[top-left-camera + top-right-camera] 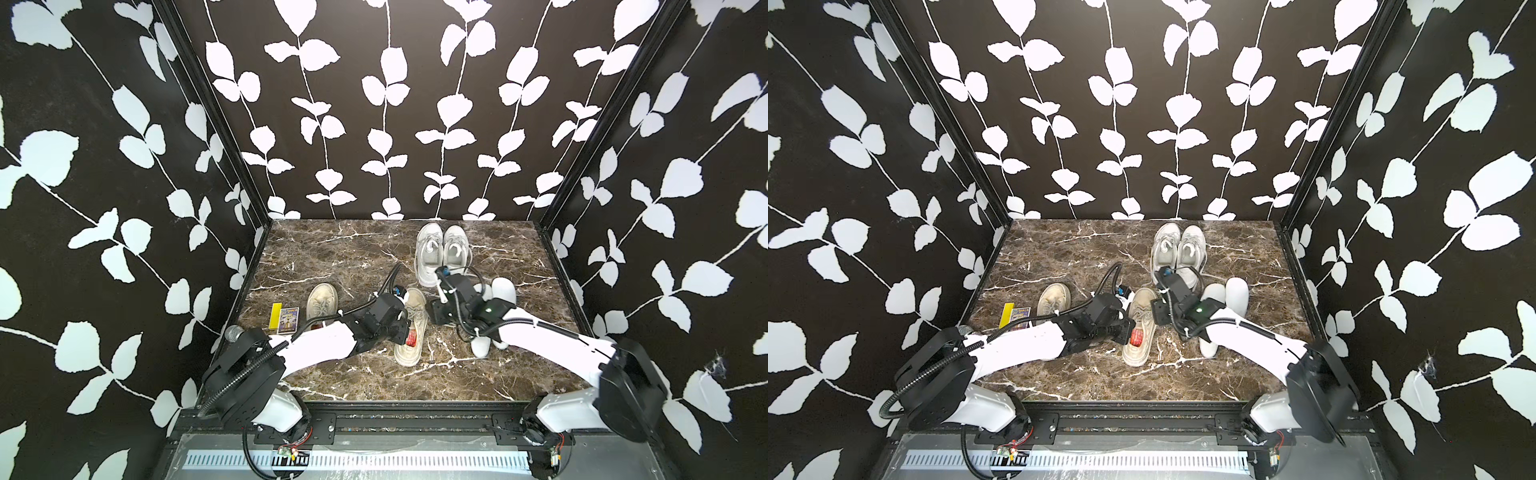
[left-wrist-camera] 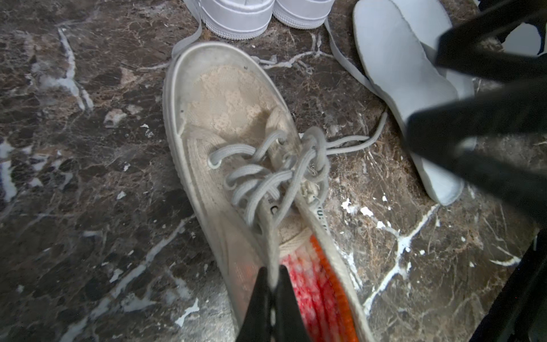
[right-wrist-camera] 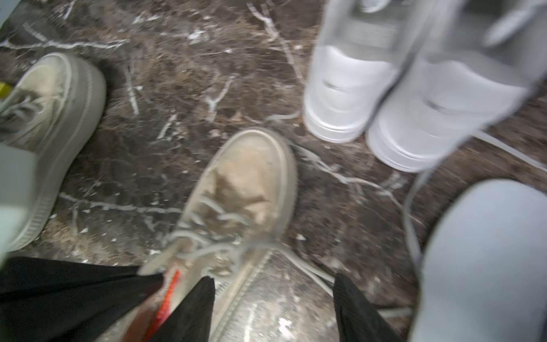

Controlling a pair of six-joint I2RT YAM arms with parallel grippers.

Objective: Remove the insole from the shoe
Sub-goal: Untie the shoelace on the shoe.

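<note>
Two arms reach in from the front corners of the bench (image 1: 332,257) and meet over the beige shoe (image 1: 417,307) lying mid-bench. The left arm (image 1: 320,345) stretches low, and the left jaws are pressed together on a shoelace (image 2: 270,242) above the shoe's opening. The right arm (image 1: 552,345) bends beside the shoe, with the right jaws spread. The red insole (image 2: 307,290) sits inside the shoe.

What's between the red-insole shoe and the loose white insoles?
Left wrist view: bare table, crossed by a loose end of the shoe's lace running toward the white insoles. The open right gripper hangs over it.
</note>
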